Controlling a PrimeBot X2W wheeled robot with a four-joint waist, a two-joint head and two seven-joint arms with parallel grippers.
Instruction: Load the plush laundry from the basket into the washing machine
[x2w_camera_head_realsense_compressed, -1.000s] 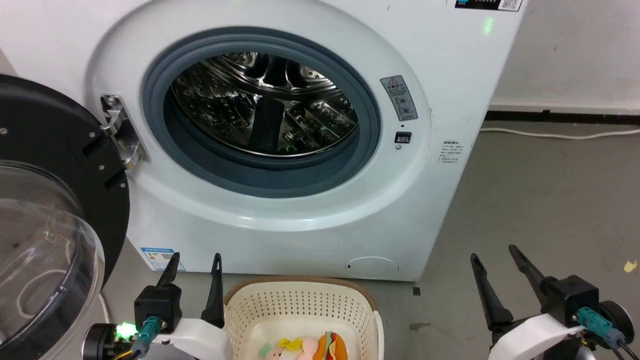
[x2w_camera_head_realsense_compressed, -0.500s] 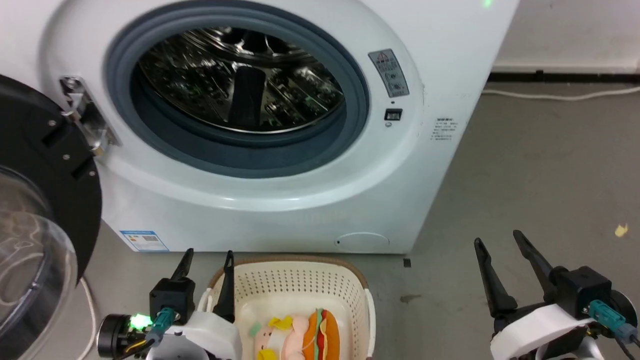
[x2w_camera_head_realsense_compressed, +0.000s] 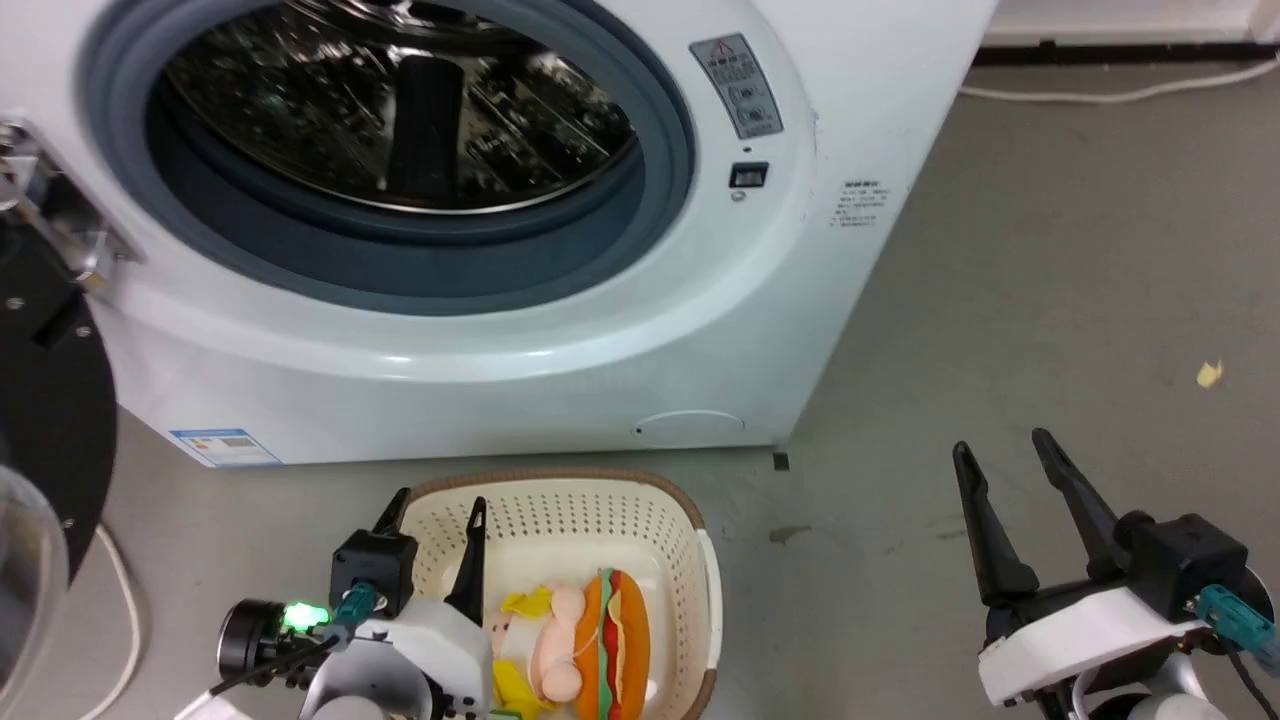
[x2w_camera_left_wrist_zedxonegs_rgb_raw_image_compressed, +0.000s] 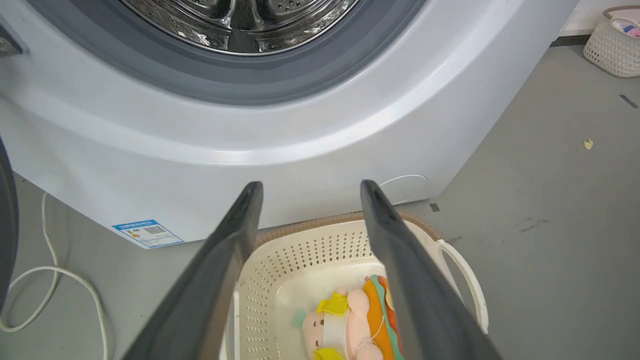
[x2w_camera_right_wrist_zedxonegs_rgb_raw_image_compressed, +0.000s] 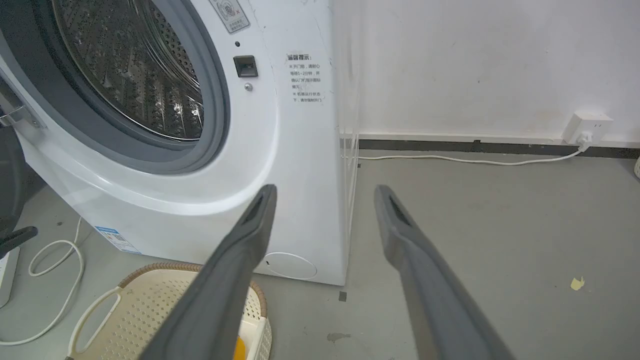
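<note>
The plush laundry (x2w_camera_head_realsense_compressed: 590, 640) lies in the basket (x2w_camera_head_realsense_compressed: 600, 525), at six o'clock below the washing machine (x2w_camera_head_realsense_compressed: 500, 380). It looks soft, light and squashy, so pinching the burger's thick middle seems safest. The left gripper (x2w_camera_head_realsense_compressed: 440, 500) and right gripper (x2w_camera_head_realsense_compressed: 1002, 443) have their fingers spread, empty.

**Head view:** high, angled down on the washer (x2w_camera_head_realsense_compressed: 500, 380) front and the basket (x2w_camera_head_realsense_compressed: 560, 520) on the floor (x2w_camera_head_realsense_compressed: 1050, 300).
**Left wrist view:** low and close, sighting along the left fingers (x2w_camera_left_wrist_zedxonegs_rgb_raw_image_compressed: 225, 260) over the basket toward the washer's lower front.
**Right wrist view:** further right, along the right fingers (x2w_camera_right_wrist_zedxonegs_rgb_raw_image_compressed: 240, 270), facing the washer's corner and the wall (x2w_camera_right_wrist_zedxonegs_rgb_raw_image_compressed: 475, 65).
All three share washer and basket.
</note>
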